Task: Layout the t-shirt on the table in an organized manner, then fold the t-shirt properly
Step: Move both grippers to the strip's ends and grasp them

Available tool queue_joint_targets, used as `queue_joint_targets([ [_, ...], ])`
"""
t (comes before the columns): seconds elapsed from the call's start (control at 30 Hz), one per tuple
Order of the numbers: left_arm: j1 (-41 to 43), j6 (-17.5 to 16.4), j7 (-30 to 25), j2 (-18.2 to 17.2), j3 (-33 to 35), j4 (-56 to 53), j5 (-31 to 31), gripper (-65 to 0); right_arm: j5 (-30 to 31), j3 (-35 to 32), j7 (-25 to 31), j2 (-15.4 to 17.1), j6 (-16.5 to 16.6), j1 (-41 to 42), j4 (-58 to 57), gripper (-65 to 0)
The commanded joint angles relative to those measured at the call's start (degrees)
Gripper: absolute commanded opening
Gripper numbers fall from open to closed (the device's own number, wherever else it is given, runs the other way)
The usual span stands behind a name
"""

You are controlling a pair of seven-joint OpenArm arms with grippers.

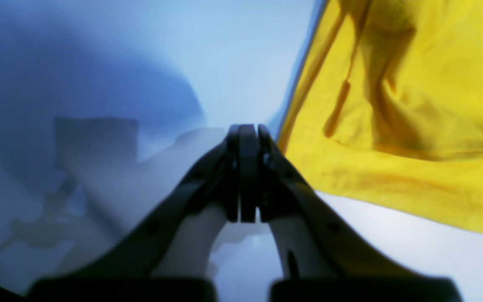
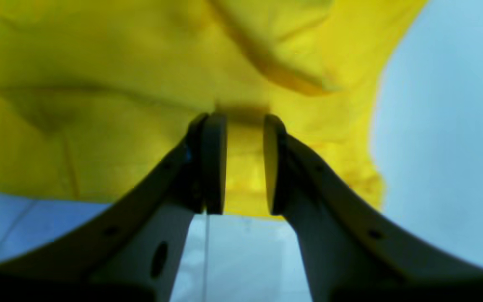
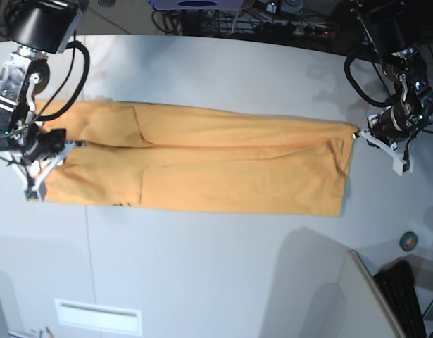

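Left wrist view: bare pale table fills the left and near side; the t-shirt lies to the right, its edge just beside the left gripper, whose fingers are pressed together on nothing.

Right wrist view: the right gripper has its fingers spread over the t-shirt's hem — open table to the right.

Base view: the shirt lies folded into a long band across the table, a gripper at each end — wide bare surface near and far, cables along the far edge.
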Motion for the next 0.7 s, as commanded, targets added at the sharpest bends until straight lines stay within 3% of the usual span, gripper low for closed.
queue_joint_targets([
  [0.0, -1.0, 0.1, -0.9, -0.7, -0.1, 1.2, -0.4, -65.0, 0.8, 0.1, 0.8, -0.1, 0.1, 0.8, 2.1, -49.8],
  [0.1, -1.7, 0.0, -0.9, 1.3, -0.1, 1.4, -0.4, -65.0, 0.7, 0.1, 4.3, -0.1, 0.1, 2.4, 0.8, -50.6],
  [0.17, -3.1, 0.0, -0.9, 2.8, 0.0, 2.6, -0.5, -65.0, 0.6, 0.1, 9.3, 0.1, 0.1, 4.0, -3.6, -57.9],
  [0.2, -3.9, 0.0, -0.9, 3.7, 0.4, 2.9, -0.5, -65.0, 0.6, 0.1, 11.9, 0.9, 0.1, 5.2, -7.1, -65.0],
  [0.43, -9.0, 0.4, -3.0, 4.7, 8.1, -4.2, -0.1, -65.0, 0.6, 0.1, 24.5, 5.2, 0.1, 13.8, -33.2, -65.0],
  [0.67, -10.7, 2.6, -12.8, 4.4, 8.2, -16.2, 0.1, -65.0, 0.6, 0.1, 25.0, 5.4, 0.1, 11.0, -33.8, -65.0],
])
